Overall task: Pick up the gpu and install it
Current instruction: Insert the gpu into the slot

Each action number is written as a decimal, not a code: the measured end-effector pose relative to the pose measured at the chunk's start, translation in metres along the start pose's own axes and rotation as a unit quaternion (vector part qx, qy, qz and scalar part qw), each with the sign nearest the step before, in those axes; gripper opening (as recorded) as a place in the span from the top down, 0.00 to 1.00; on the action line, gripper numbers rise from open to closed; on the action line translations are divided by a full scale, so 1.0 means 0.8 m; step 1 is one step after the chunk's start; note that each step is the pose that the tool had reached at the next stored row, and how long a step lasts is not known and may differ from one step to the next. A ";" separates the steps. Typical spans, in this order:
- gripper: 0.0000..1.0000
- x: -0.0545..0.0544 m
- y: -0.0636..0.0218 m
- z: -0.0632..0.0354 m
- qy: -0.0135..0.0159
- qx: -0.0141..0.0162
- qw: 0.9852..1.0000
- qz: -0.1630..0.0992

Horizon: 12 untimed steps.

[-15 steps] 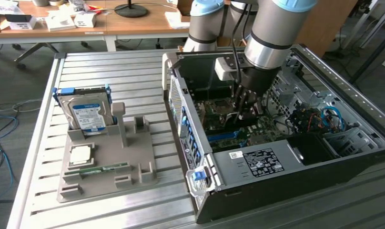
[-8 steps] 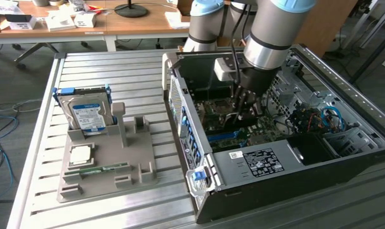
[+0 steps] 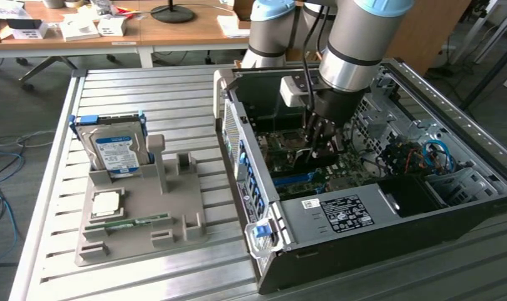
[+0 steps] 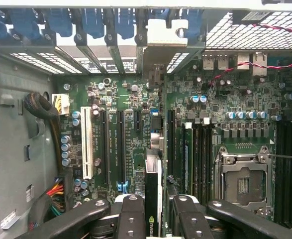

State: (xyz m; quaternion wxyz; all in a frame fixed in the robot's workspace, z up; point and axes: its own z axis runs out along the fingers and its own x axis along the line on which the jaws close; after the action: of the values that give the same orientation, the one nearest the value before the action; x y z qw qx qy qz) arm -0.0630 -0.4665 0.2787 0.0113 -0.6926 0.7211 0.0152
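Observation:
My gripper (image 3: 320, 143) reaches down into the open PC case (image 3: 362, 219), over the motherboard (image 4: 131, 99). It is shut on the gpu (image 4: 153, 191), a thin dark card seen edge-on between the black fingers (image 4: 132, 214). The card runs along the black expansion slots (image 4: 122, 144) toward the case's rear wall. Its pale metal end bracket (image 4: 160, 37) stands at the rear slot openings. I cannot tell whether the card's lower edge sits in a slot, because the card itself hides it. In the exterior view the fingers hide most of the card.
A grey fixture tray (image 3: 136, 210) on the slatted table at the exterior view's left holds a blue-labelled hard drive (image 3: 115, 150), a CPU chip (image 3: 107, 204) and a green memory stick (image 3: 128, 221). Inside the case are a CPU socket (image 4: 243, 181), a white slot (image 4: 87, 144) and coloured cables (image 4: 53, 191).

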 end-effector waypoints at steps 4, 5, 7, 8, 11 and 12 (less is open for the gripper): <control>0.74 0.000 0.000 0.000 0.000 0.000 1.000 0.000; 0.74 0.001 0.000 0.000 0.000 0.000 1.000 0.000; 0.74 0.001 0.000 0.000 0.000 0.000 1.000 0.000; 0.74 0.001 0.000 0.000 0.000 0.000 1.000 0.000; 0.74 0.001 0.000 0.000 0.000 0.000 1.000 0.000; 0.74 0.001 0.000 0.000 0.000 0.000 1.000 0.000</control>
State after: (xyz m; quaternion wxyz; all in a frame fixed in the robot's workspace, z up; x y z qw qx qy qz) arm -0.0633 -0.4674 0.2787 0.0113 -0.6926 0.7211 0.0151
